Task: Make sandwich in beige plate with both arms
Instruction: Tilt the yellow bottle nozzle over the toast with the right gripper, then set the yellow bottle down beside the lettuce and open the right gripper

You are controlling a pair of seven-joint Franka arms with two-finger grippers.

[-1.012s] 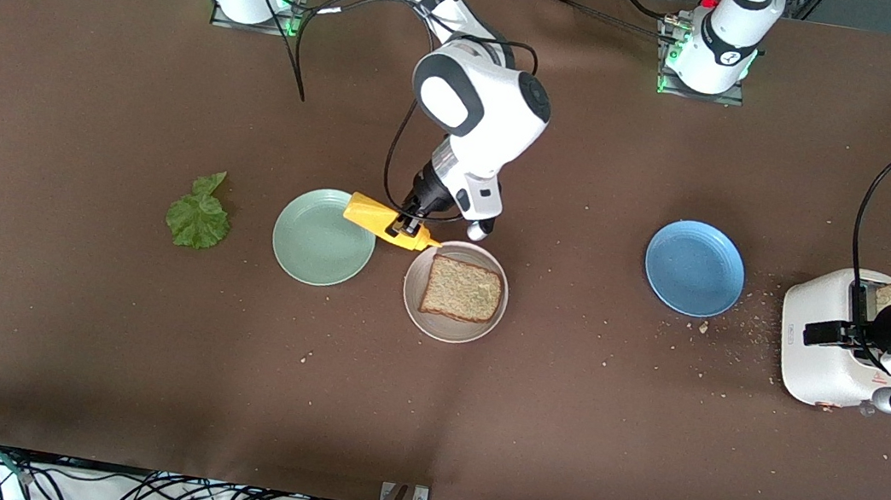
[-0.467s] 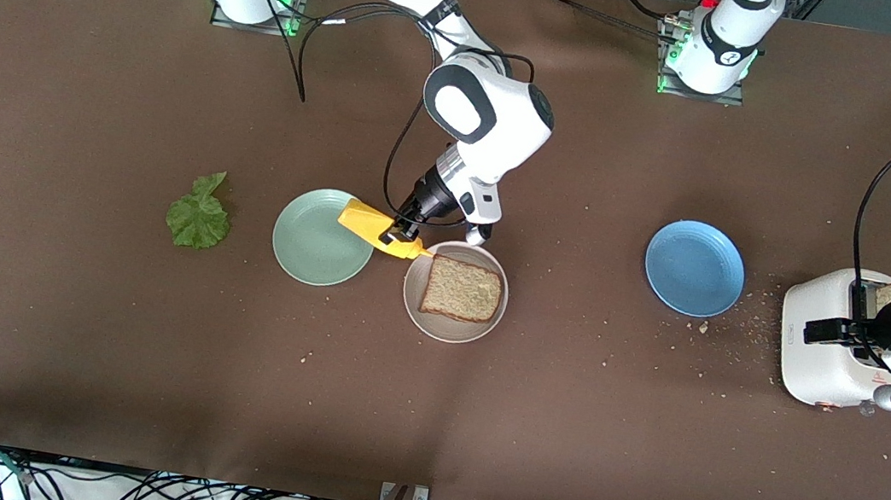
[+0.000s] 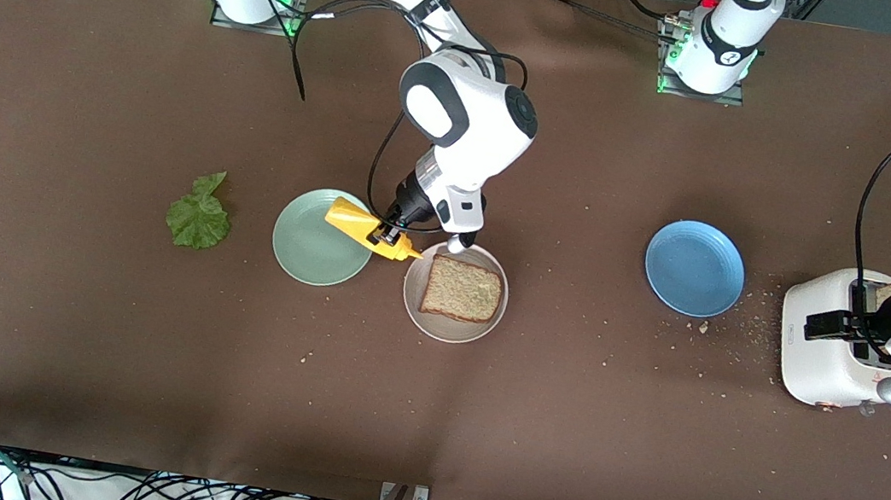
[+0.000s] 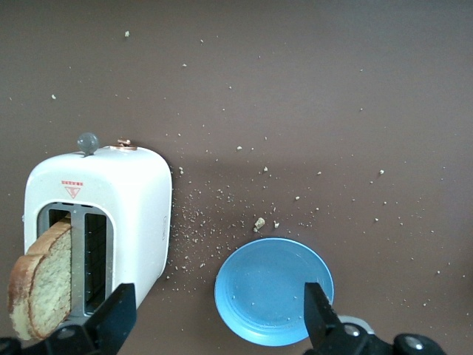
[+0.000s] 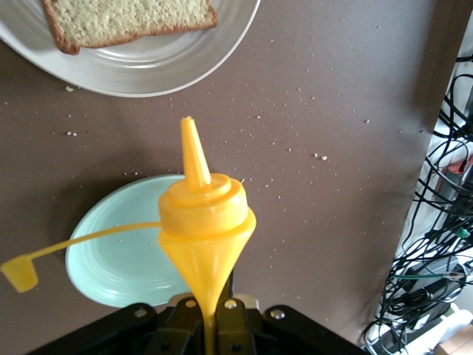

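One slice of brown bread (image 3: 463, 289) lies on the beige plate (image 3: 414, 304); both show in the right wrist view, bread (image 5: 126, 18) on plate (image 5: 162, 63). My right gripper (image 3: 389, 233) is shut on a yellow squeeze bottle (image 3: 367, 228), held tilted over the gap between the mint-green plate and the beige plate, nozzle (image 5: 194, 151) toward the bread, cap open. My left gripper (image 3: 832, 322) is open over the white toaster (image 3: 824, 351), which holds a second bread slice (image 4: 41, 281). A lettuce leaf (image 3: 198, 213) lies toward the right arm's end.
A mint-green plate (image 3: 312, 248) sits beside the beige plate, toward the right arm's end. A blue plate (image 3: 694, 267) sits beside the toaster and shows in the left wrist view (image 4: 273, 290). Crumbs (image 3: 733, 322) lie scattered between the blue plate and the toaster.
My right gripper has carried the yellow bottle away from the beige plate toward the mint-green plate. My left arm has shifted slightly over the toaster.
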